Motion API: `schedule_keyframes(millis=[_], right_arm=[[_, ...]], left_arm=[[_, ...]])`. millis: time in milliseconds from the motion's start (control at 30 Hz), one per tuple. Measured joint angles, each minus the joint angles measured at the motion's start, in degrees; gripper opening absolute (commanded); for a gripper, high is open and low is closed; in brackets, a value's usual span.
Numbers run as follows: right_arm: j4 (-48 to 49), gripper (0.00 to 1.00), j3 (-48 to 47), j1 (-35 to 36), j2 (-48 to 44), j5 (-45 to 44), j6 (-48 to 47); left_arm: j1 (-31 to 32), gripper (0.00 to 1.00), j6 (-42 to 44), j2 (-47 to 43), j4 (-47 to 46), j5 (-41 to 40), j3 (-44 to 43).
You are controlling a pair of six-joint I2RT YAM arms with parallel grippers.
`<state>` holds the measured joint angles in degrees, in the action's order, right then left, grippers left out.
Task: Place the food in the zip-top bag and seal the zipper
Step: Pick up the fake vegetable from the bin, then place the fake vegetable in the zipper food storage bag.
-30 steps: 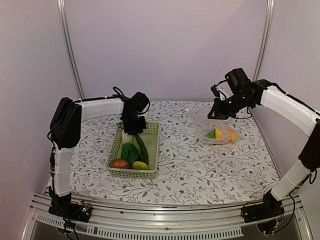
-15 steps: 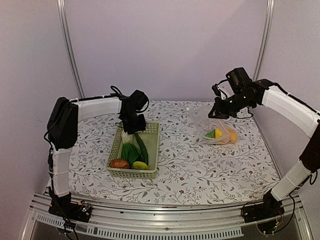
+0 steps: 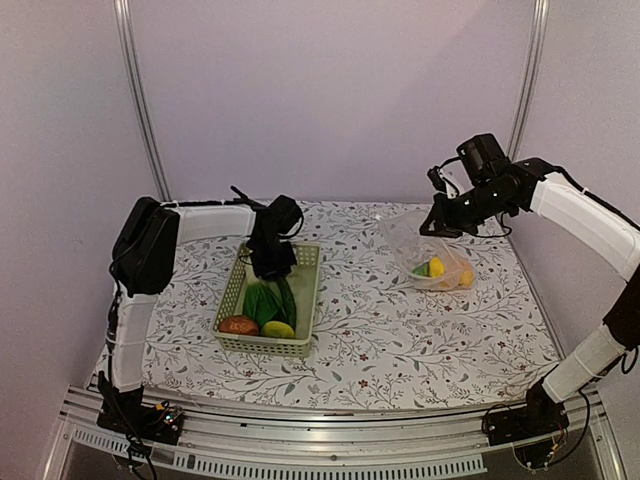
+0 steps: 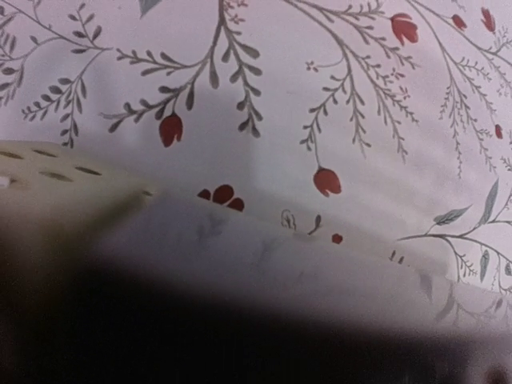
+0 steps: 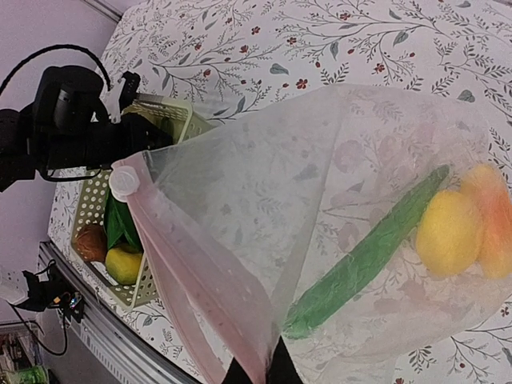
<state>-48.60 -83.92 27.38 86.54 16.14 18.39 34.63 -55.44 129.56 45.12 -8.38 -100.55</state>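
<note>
Left pincer (image 3: 271, 268) sat low over the basket (image 3: 262, 346), jaws hidden; its wrist camera caught only dark blur.

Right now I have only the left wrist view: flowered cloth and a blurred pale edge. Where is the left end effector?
Observer: The left end effector hangs over the far end of the pale green basket.
Operator: What does the basket hold?
Observer: Bok choy, a reddish-brown piece and a yellow-green fruit.
Operator: And the bag?
Observer: The right end effector pinches the zip-top bag at its mouth edge. A cucumber, a yellow fruit and an orange fruit lie inside.
</note>
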Motion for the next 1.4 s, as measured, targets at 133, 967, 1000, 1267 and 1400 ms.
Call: schedule_keyframes(millis=[133,967,1000,1267,1400], right_arm=[[-0.3,0.00,0.0,0.0,-0.2,-0.4,0.0],[-5.0,0.00,-14.8,7.7,6.1,0.1,3.5],[-5.1,0.00,-15.6,8.2,6.7,0.4,3.8],[-5.2,0.00,-18.8,9.9,8.9,4.1,6.5],[-5.6,0.00,-21.0,10.0,9.8,5.3,7.4]], left_arm=[[0.0,0.05,-0.6,-4.1,-1.6,0.2,3.0],[14.2,0.00,20.8,-36.3,-53.4,2.3,8.2],[15.2,0.00,22.1,-36.3,-55.2,2.6,7.8],[18.7,0.00,29.2,-33.7,-65.0,3.3,7.5],[19.1,0.00,32.0,-31.2,-66.0,1.7,7.7]])
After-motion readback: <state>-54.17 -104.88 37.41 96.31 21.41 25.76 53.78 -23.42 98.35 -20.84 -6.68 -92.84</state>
